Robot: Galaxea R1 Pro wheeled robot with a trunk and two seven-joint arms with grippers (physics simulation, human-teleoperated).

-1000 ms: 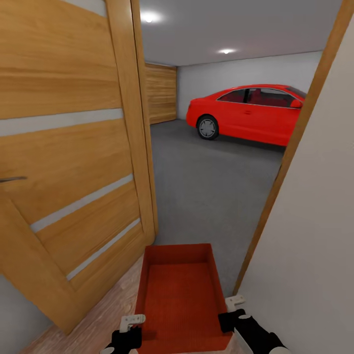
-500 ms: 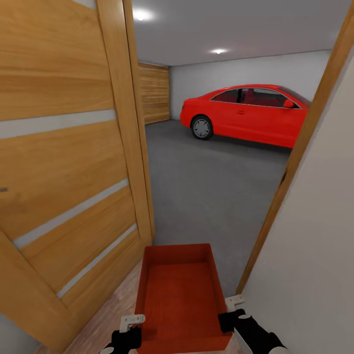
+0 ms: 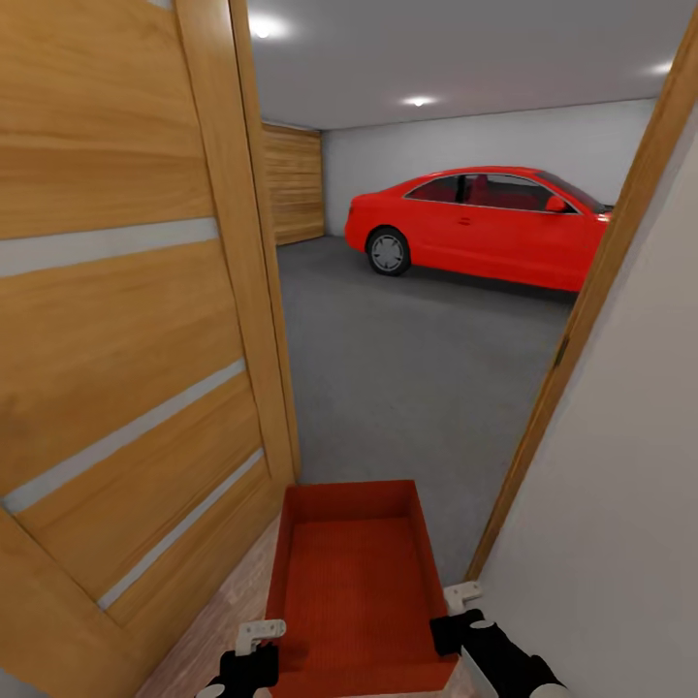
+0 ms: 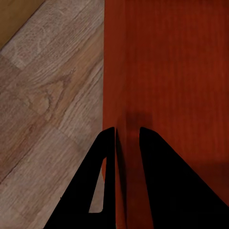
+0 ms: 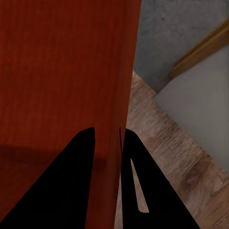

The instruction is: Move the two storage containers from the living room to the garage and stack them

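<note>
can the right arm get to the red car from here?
Probably not. The right gripper is shut on the storage container's wall, and the red car sits far across the garage floor, beyond the doorway.

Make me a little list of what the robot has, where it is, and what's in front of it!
Carrying: one orange-red storage container, open on top
Left tool: pinching the container's left wall
Right tool: pinching its right wall
Where: at a doorway, over light wood planks
Left side: open wooden door
Ahead: garage with dark grey floor
Parked there: red car
</note>
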